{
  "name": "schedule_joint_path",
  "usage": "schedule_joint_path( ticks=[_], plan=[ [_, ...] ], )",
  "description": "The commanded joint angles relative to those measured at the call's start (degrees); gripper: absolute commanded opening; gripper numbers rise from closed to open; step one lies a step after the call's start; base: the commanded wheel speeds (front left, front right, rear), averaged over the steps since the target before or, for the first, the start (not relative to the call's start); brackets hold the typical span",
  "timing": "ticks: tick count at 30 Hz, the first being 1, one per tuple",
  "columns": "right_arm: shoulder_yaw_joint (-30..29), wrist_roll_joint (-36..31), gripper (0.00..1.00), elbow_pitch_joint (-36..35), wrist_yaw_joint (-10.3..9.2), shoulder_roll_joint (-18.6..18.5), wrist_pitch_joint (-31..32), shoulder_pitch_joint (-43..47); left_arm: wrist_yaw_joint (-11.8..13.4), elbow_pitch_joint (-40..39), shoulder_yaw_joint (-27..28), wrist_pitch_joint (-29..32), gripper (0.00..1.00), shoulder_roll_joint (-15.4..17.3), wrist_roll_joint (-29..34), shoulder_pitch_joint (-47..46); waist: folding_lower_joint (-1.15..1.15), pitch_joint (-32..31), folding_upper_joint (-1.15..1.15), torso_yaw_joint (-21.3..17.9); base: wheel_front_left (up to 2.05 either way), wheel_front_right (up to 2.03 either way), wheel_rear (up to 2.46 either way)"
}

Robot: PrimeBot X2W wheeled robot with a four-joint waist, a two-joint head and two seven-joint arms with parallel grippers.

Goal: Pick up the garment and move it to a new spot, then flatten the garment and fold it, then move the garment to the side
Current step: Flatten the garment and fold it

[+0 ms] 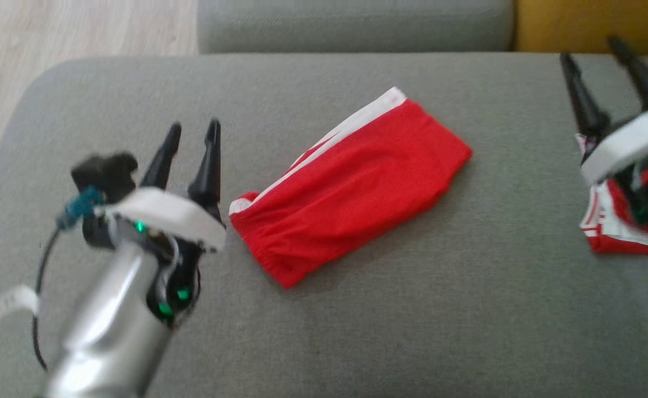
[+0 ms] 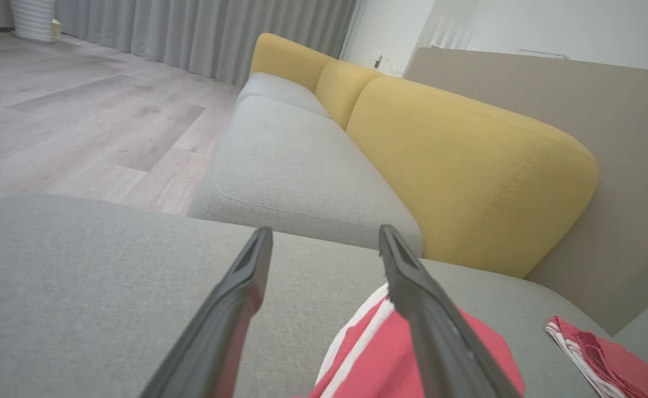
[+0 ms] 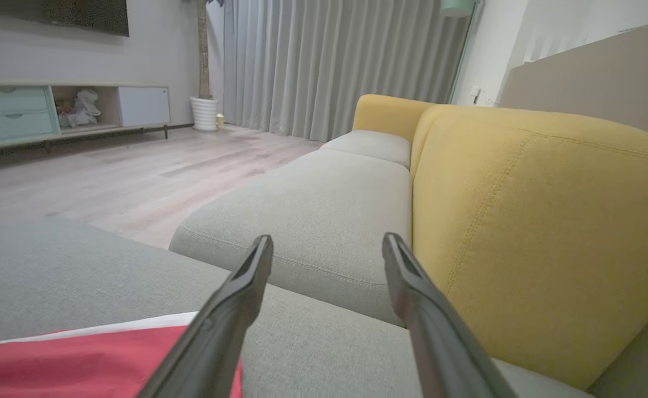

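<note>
The garment [image 1: 351,182] is a pair of red shorts with white side stripes, folded into a slanted rectangle in the middle of the grey sofa cushion [image 1: 357,309]. My left gripper [image 1: 189,130] hovers open just left of its lower end, with nothing between the fingers. In the left wrist view the garment [image 2: 368,359] lies under my right finger [image 2: 423,309]. My right gripper [image 1: 600,55] is open at the far right of the cushion, apart from the garment. The right wrist view catches the garment [image 3: 80,359] at its lower left.
A second red and white cloth [image 1: 611,221] lies under my right arm at the cushion's right edge, and shows as folded cloth [image 2: 600,354] in the left wrist view. Yellow backrests [image 3: 533,221] rise behind the seat. Wooden floor [image 1: 53,33] lies beyond the cushion's far left corner.
</note>
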Motion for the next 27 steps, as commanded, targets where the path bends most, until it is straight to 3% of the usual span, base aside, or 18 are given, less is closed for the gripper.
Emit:
schedule_joint_path(
  ticks=[1, 6, 12, 16, 27],
  plan=[
    [-2.61, -1.51, 1.00, -2.96, -0.05, 0.75, -0.62, 2.09, 0.43, -2.34, 3.50, -0.68, 1.00, 0.40, 1.05, -0.16, 0.00, -1.28, 0.00, -1.25, 0.00, 0.00, 0.00],
    [-14.27, -8.32, 1.00, -10.51, -0.05, 5.16, -0.63, 13.59, -0.33, -4.93, 7.86, -0.69, 1.00, -2.64, 6.10, 5.69, 0.00, -2.38, 0.00, -2.08, 0.00, 0.00, 0.00],
    [-24.29, -13.32, 1.00, -17.20, -0.05, 12.24, -0.63, 25.65, -2.21, -6.89, 13.46, -0.69, 1.00, -6.79, 11.86, 12.79, 0.00, -3.47, 0.00, -2.50, 0.00, 0.00, 0.00],
    [-28.15, -16.30, 1.00, -20.18, -0.05, 16.02, -0.58, 31.52, -3.59, -7.63, 16.82, -0.69, 1.00, -9.17, 15.29, 17.32, 0.00, -3.86, 0.00, -2.42, 0.00, 0.00, 0.00],
    [-32.47, -19.36, 1.00, -25.95, -0.05, 19.54, 2.72, 35.90, -6.98, -7.81, 21.23, -0.70, 1.00, -11.04, 19.31, 19.58, 0.00, -2.24, 0.00, -0.82, 0.00, 0.00, 0.00]
  ],
)
